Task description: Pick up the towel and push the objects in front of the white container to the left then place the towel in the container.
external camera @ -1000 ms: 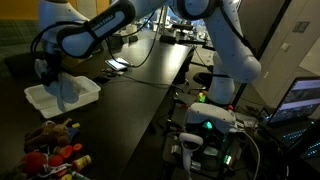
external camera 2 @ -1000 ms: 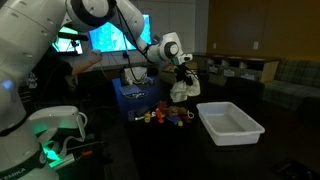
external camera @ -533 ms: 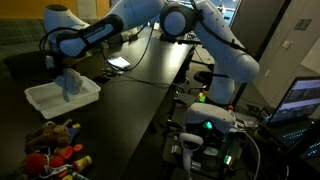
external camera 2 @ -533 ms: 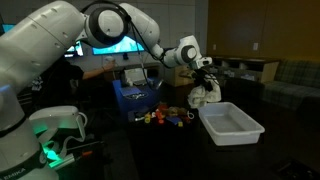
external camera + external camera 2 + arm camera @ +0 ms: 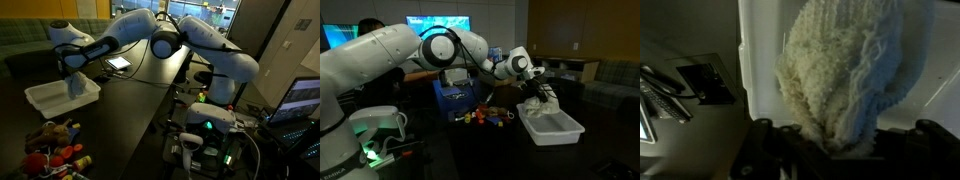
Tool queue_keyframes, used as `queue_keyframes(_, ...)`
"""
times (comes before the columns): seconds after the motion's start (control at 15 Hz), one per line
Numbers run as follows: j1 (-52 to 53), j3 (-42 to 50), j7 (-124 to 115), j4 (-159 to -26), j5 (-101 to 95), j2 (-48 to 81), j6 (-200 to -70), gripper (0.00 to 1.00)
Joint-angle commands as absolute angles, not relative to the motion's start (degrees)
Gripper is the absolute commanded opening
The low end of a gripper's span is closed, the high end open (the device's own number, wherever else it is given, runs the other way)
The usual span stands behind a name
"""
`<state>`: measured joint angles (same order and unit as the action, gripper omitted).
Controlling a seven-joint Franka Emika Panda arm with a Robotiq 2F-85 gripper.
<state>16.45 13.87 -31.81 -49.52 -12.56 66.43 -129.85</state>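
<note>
My claw (image 5: 533,82) holds the towel (image 5: 542,98) over the white container (image 5: 558,128).
The claw's fingers pinch the top of the knitted cream towel, and it hangs in a bunch right under the claw. The container sits just below the claw. The towel's low end comes down to the container, but I cannot tell if they touch or if it hangs below the rim. A heap of small colourful toys (image 5: 485,116) lies on the dark table (image 5: 130,110), off to one side of the claw and apart from the container.
</note>
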Motion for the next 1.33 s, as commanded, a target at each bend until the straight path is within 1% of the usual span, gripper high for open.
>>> queue_keyframes(0.0,14.9,17.0,-35.2,-36.1,-13.0,74.1,-122.7,0.28)
queue_keyframes(0.07,14.3,17.2,-34.8,-34.0,-12.9,75.3,-121.1,0.32)
queue_keyframes(0.27,12.4,15.7,-32.9,-30.1,-13.5,76.2,-117.8,0.58)
queue_keyframes(0.4,11.7,14.9,-31.4,-28.5,-13.1,75.5,-115.5,0.71)
queue_keyframes(0.6,11.7,14.8,-27.4,-30.7,-11.8,71.1,-114.5,0.95)
queue_keyframes(0.67,11.7,14.3,-25.6,-31.5,-11.4,69.4,-113.3,0.99)
queue_keyframes(1.0,11.2,11.5,-17.4,-36.1,-9.0,60.6,-105.0,1.0)
queue_keyframes(1.27,11.4,9.9,-16.1,-40.4,-7.8,55.2,-98.4,1.0)
